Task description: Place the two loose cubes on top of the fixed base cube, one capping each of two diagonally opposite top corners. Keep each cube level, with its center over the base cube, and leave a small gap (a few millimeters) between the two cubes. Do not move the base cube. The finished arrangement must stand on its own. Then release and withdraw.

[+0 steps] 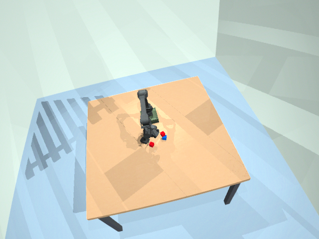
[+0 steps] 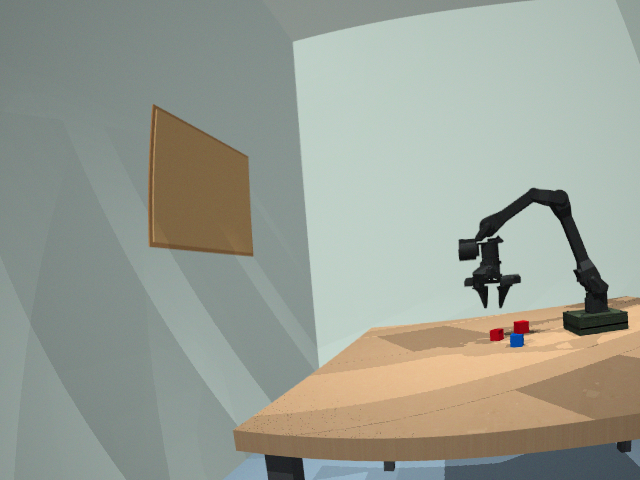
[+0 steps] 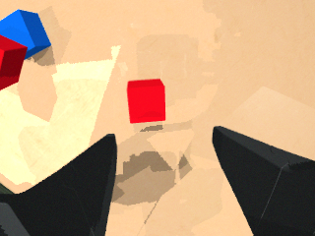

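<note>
The blue base cube (image 1: pixel 164 138) (image 2: pixel 516 340) (image 3: pixel 24 29) sits on the table. One red cube (image 1: pixel 162 133) (image 2: pixel 521 326) (image 3: pixel 9 61) rests offset on top of it, over the side towards the arm's base; it looks level, and the wrist view cuts it off at the left. The other red cube (image 1: pixel 151 144) (image 2: pixel 496 334) (image 3: pixel 147 102) lies flat on the table, apart from the blue one. My gripper (image 2: pixel 492 306) (image 3: pixel 165 137) is open and empty, pointing down well above the table near this second red cube. In the top view its fingertips are mostly hidden by the arm.
The wooden table (image 1: pixel 190 167) (image 2: pixel 403 403) carries everything. The arm's green base block (image 1: pixel 154 117) (image 2: pixel 594 324) stands behind the cubes. The stacked red and blue cubes are the obstacle beside the lone red cube, at the upper left of the wrist view.
</note>
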You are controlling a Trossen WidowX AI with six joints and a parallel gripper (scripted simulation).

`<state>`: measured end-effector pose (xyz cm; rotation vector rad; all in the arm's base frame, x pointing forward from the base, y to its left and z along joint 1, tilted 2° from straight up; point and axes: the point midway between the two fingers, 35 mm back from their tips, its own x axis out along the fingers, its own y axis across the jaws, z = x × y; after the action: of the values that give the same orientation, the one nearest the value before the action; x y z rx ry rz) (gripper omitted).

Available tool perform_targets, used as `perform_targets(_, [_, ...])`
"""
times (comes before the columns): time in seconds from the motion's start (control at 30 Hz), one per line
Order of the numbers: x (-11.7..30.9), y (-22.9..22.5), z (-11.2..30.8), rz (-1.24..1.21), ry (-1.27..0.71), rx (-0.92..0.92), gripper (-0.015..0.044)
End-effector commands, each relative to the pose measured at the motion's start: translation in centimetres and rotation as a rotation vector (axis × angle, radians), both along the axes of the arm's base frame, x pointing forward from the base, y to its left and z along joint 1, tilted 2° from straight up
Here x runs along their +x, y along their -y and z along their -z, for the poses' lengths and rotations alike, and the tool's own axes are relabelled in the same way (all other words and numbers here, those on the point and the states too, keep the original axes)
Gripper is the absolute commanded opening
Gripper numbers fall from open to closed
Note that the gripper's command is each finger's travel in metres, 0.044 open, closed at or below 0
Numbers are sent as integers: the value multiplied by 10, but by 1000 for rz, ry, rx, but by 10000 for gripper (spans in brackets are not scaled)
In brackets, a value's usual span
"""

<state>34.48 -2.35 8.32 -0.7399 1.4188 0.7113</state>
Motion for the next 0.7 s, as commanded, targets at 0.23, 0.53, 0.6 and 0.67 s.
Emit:
perform_targets(0.23, [-7, 1, 42, -7, -29, -2, 265])
perform_targets(0.53, [-7, 1, 54, -7, -29, -2, 265])
perform_targets(0.6, [-6, 1, 57, -7, -29, -2, 265])
perform_targets(0.67, [-6, 1, 61, -7, -29, -2, 265])
